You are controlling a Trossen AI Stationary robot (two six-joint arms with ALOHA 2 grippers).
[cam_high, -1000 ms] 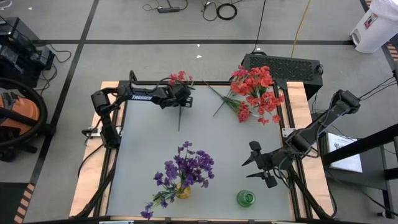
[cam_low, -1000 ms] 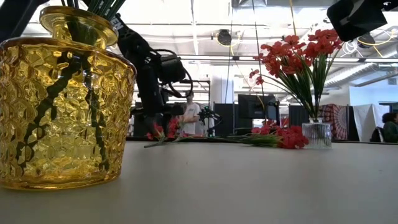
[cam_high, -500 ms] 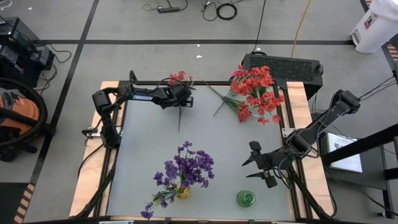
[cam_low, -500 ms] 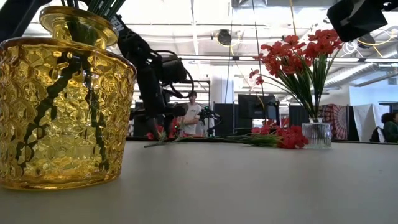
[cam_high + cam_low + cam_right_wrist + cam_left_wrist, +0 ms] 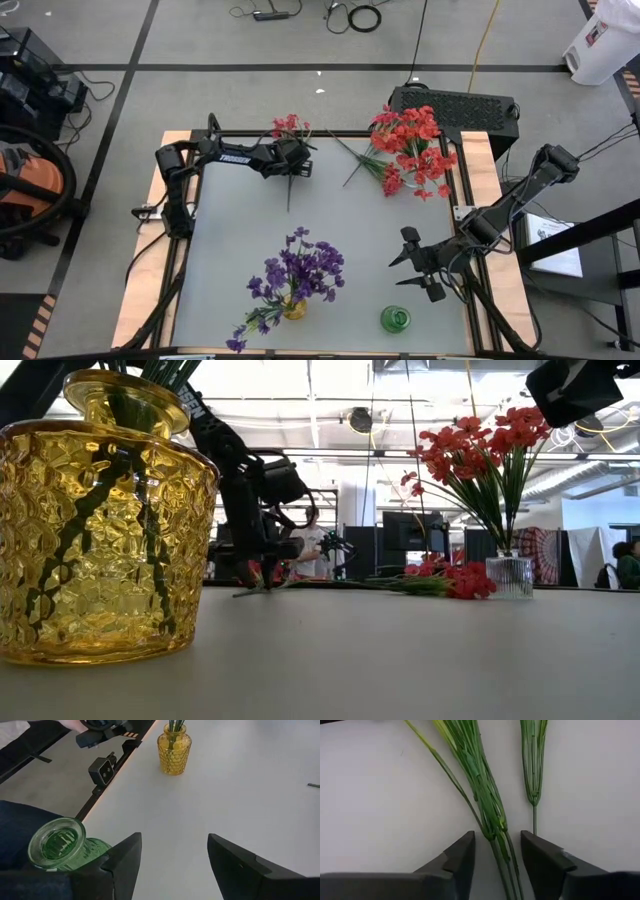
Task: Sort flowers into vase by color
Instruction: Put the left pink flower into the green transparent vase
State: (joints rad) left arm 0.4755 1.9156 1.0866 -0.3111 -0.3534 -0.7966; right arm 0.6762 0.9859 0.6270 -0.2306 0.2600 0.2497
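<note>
A red-pink sprig (image 5: 290,126) lies flat on the table near the far edge, its thin stem (image 5: 288,195) pointing toward the near edge. My left gripper (image 5: 291,168) hangs over it, pointing down and open. In the left wrist view its fingers (image 5: 460,860) stand on either side of the green stem bundle (image 5: 490,815) without touching it. A second green stem (image 5: 534,770) lies just beside the bundle. My right gripper (image 5: 415,262) waits open above the table's right near part, by the green vase (image 5: 60,842).
A clear vase of red flowers (image 5: 412,140) stands at the far right, with loose red sprigs (image 5: 385,178) lying beside it. The yellow vase (image 5: 294,308) near the front edge holds purple flowers (image 5: 300,270). The green vase (image 5: 395,319) stands at the near right. Bare table lies in the middle.
My left gripper has come down a little toward the sprig at the far edge, and the arm's elbow has shifted slightly toward the right. The sprig has stayed where it was.
</note>
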